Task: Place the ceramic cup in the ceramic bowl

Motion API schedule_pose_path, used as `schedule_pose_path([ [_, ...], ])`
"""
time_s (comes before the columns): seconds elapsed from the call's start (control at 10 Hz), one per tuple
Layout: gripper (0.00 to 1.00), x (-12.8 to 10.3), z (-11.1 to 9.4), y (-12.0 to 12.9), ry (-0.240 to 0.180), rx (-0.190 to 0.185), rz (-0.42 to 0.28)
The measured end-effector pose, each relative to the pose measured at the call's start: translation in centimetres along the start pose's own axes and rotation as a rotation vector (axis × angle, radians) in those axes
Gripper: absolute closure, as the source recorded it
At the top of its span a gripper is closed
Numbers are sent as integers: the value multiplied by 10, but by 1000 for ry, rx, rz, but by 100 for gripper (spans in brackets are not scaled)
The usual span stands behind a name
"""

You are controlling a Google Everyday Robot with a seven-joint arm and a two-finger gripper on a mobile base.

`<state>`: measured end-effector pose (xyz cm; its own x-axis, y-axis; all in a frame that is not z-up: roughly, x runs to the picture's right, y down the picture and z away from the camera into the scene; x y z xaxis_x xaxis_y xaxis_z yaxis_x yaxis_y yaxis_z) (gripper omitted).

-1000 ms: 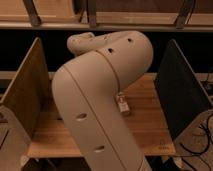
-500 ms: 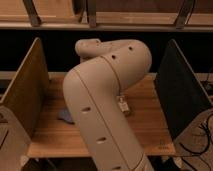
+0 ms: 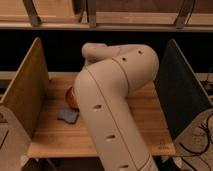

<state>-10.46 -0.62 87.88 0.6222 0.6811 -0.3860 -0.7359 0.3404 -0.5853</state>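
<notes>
My big cream arm [image 3: 116, 95] fills the middle of the camera view and blocks most of the wooden table [image 3: 147, 125]. Part of the reddish-orange ceramic bowl [image 3: 71, 96] shows at the arm's left edge, on the table. The rest of the bowl is behind the arm. The ceramic cup is hidden. My gripper is hidden behind the arm, somewhere past the elbow over the table.
A blue-grey cloth-like pad [image 3: 68, 116] lies on the table just in front of the bowl. A wooden side panel [image 3: 25, 95] stands on the left and a dark panel [image 3: 182, 95] on the right. Dark shelving runs along the back.
The arm has swung to the right and the elbow has shifted right. This uncovers the left part of the table with the bowl's edge and the blue-grey pad.
</notes>
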Motion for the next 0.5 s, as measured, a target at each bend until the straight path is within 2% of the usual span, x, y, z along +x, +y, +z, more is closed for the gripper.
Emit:
schedule_pose_path([
  [0.5, 20, 2, 2, -3, -13, -12, -4],
])
